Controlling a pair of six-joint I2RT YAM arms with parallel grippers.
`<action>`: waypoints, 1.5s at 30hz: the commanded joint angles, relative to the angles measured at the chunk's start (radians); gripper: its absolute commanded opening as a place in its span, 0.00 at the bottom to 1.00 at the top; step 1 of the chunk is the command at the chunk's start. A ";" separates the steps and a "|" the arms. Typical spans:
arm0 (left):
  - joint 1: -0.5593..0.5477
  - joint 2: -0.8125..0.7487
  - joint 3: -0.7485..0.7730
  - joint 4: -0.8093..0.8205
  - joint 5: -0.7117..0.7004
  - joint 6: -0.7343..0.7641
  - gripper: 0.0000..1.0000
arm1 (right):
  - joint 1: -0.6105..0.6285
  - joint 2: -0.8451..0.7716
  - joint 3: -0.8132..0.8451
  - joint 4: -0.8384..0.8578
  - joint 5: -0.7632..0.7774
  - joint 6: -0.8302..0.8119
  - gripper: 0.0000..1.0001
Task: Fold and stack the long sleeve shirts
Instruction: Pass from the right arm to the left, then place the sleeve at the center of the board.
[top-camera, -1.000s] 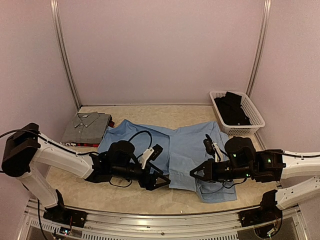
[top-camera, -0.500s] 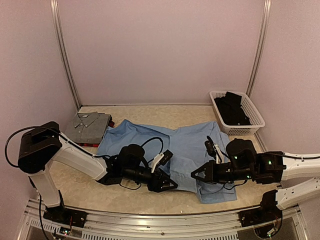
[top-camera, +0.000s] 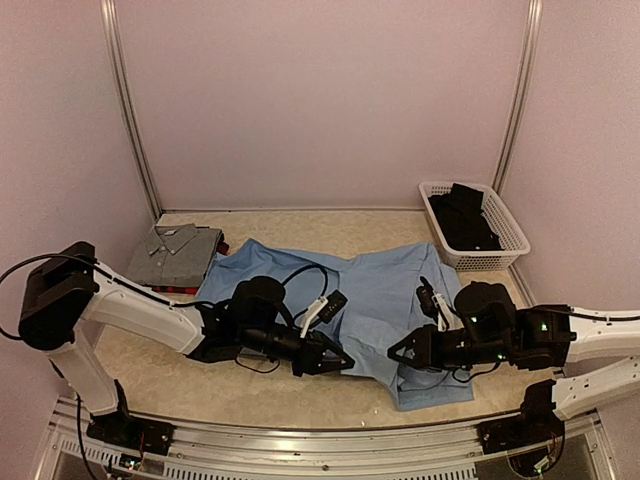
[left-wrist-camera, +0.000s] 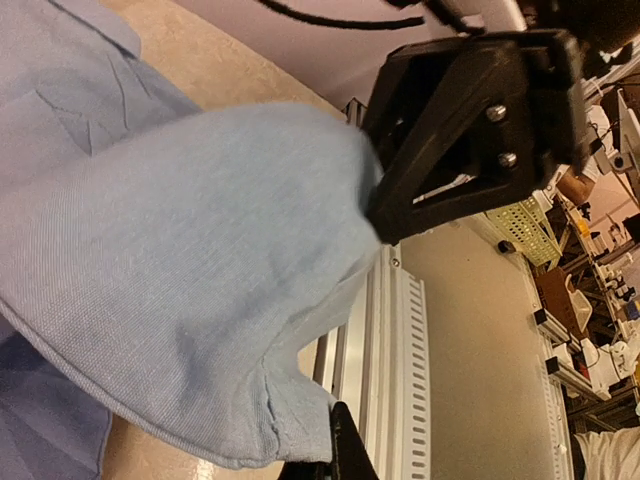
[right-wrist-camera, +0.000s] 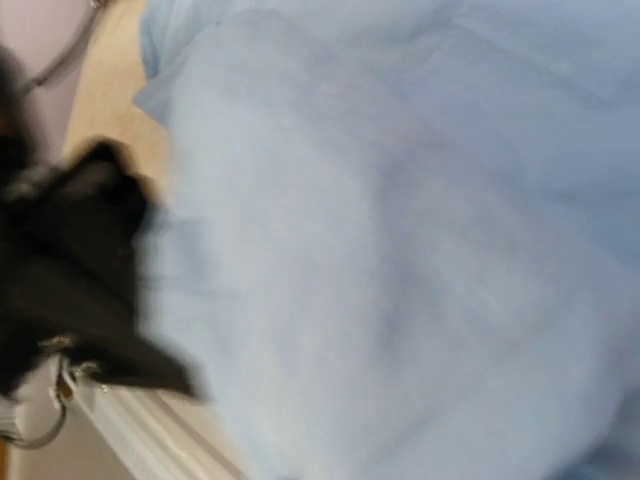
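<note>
The light blue shirt lies spread across the middle of the table. My left gripper is low at its near hem and shut on a fold of it; one dark fingertip shows under the cloth. My right gripper faces it a short way to the right, its tips against the same raised fold; how its jaws stand is unclear. Blurred blue cloth fills the right wrist view and hides those fingers. The grey shirt lies folded at the back left, on top of the plaid one.
A white mesh basket with dark clothes in it stands at the back right. A metal rail runs along the table's near edge, just below both grippers. Walls close in the left, the back and the right.
My left gripper has slid right toward the near hem and closed on the blue cloth. The right gripper has shifted slightly right, and the shirt's near edge has bunched up between the two.
</note>
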 joint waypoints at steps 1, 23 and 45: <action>-0.004 -0.152 0.090 -0.144 -0.015 0.051 0.00 | -0.006 -0.022 0.013 -0.111 0.043 -0.016 0.33; 0.283 0.226 1.020 -0.591 -0.115 0.188 0.00 | -0.020 -0.073 0.157 -0.390 0.318 -0.069 0.73; 0.416 0.838 1.411 -0.565 0.032 0.029 0.01 | -0.194 0.111 0.195 -0.299 0.222 -0.231 0.74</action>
